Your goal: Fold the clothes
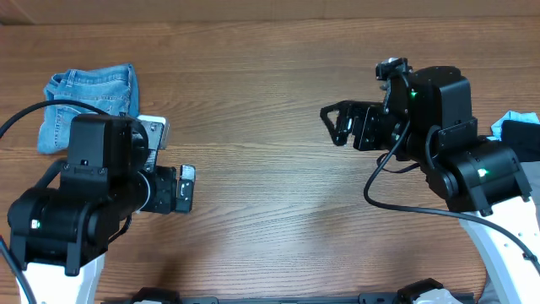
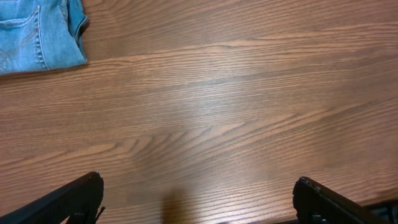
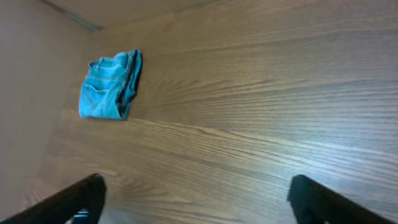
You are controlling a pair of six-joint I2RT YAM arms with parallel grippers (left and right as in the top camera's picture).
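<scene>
the jeans (image 1: 89, 103) lie in a compact folded bundle at the far left corner of the tabletop (image 1: 270, 228), and the fold looks done or nearly so. the main risk now is the left arm (image 1: 80, 211): in the overhead view its dark housing covers the near edge of the bundle, so a swing or lift from there could catch the denim and drag the top layer open. thick denim may also spring back by itself if nothing presses it. if you send the right arm (image 1: 472, 169) over to tidy the bundle, it has to cross the middle of the tabletop towards the left arm, and the two could meet. a pale-blue garment (image 1: 516, 128) sits at the right edge just beside the right arm, and a backward move could snag it.

the left claw (image 1: 186, 187) points towards the middle of the tabletop, high over bare wood, with its jaws apart and empty. the right claw (image 1: 336, 124) reaches in from the right, well apart from the jeans, with its jaws spread wide and nothing between them.
</scene>
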